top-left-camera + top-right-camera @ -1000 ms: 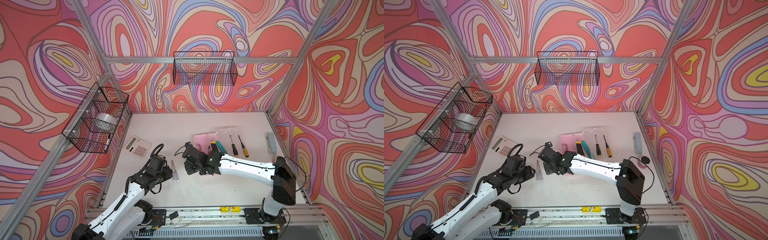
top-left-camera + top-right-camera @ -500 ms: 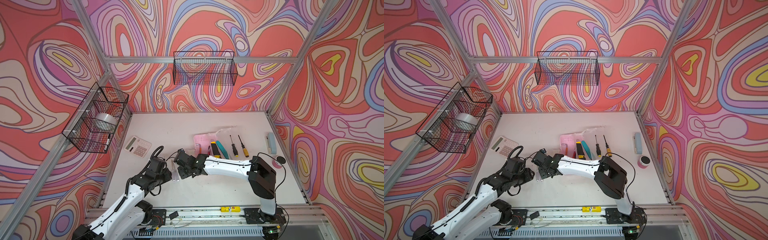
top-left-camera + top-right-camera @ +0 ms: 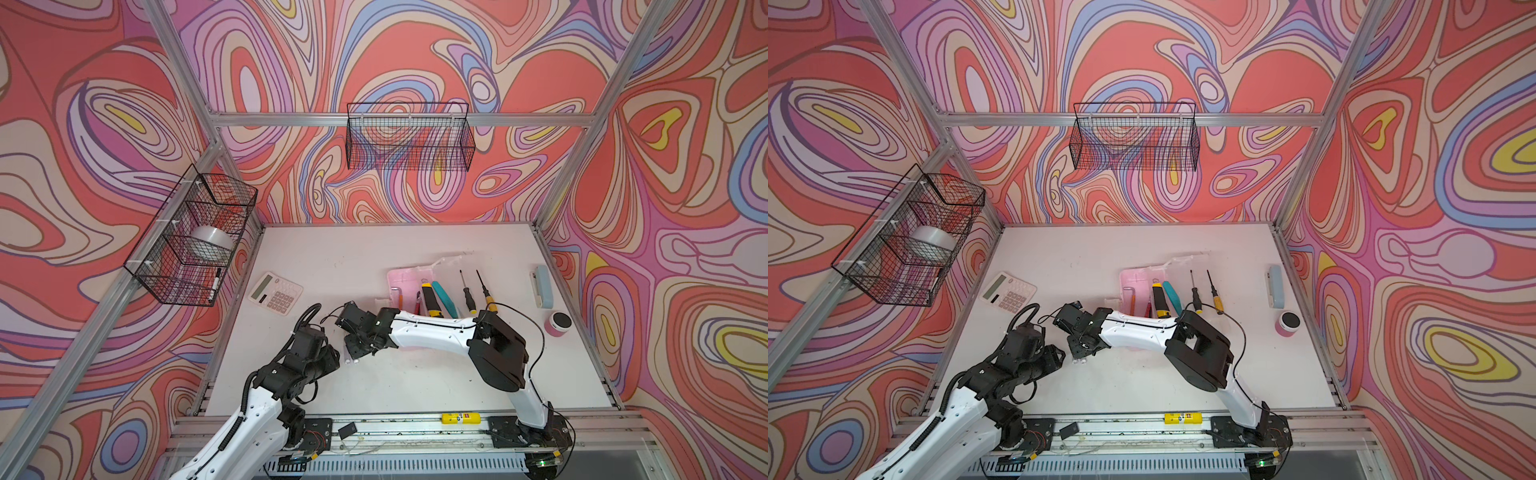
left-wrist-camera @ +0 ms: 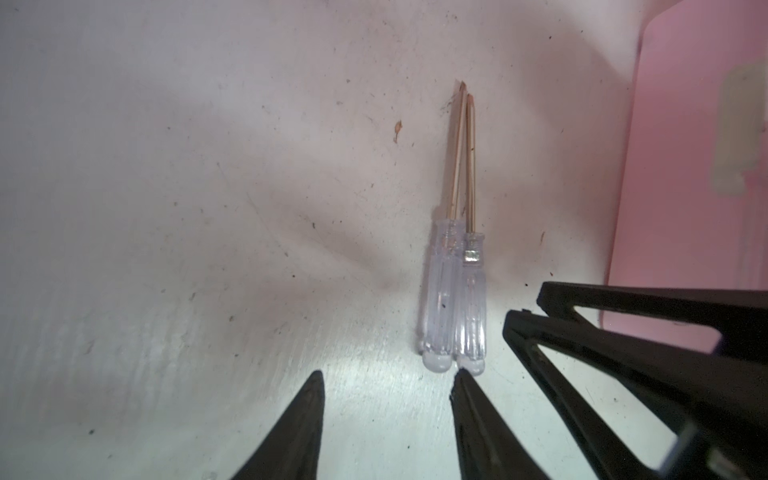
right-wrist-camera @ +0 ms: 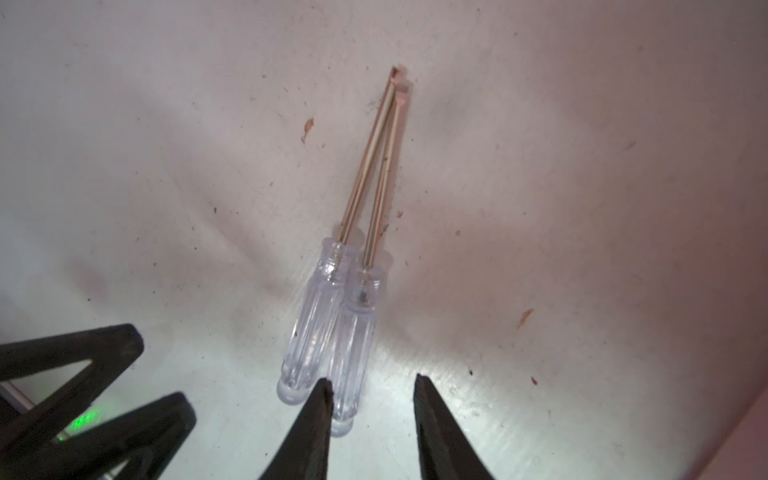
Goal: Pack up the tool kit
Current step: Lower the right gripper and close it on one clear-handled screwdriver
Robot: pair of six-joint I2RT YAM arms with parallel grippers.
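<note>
Hovering at the butts of two clear screwdrivers (image 5: 332, 332), the right hand (image 5: 372, 380) is seen with its jaws set narrow and nothing between them. One fingertip (image 5: 316, 419) is overlapped with the nearer handle in the wrist view, though contact cannot be confirmed. The left hand (image 4: 388, 372) is held just beside it, jaws set somewhat wider and likewise empty, its tips just short of the same butts.

Trouble is judged most likely from crowding: two hands are aimed at one small pair, so they could be knocked together. The handles are pressed side by side, so a narrow pinch could take only one and send the other rolling, or both could be caught and one squeezed out. A tip driven into a butt would merely shove the pair along the desk (image 4: 166, 208).

The handles are made of clear, fluted plastic with domed ends, slick and round. The shafts are thin metal rods, tinted coppery by the light and converging at their tips. The fingers (image 4: 473, 428) are black, stiff and tapered to points. The desk is white, smooth, scuffed and specked with grit. The kit (image 3: 400, 277), a pink plastic box with rounded corners, is found open farther back on the desk, near the pair but apart, its translucent lid (image 3: 448, 262) thrown back.
</note>
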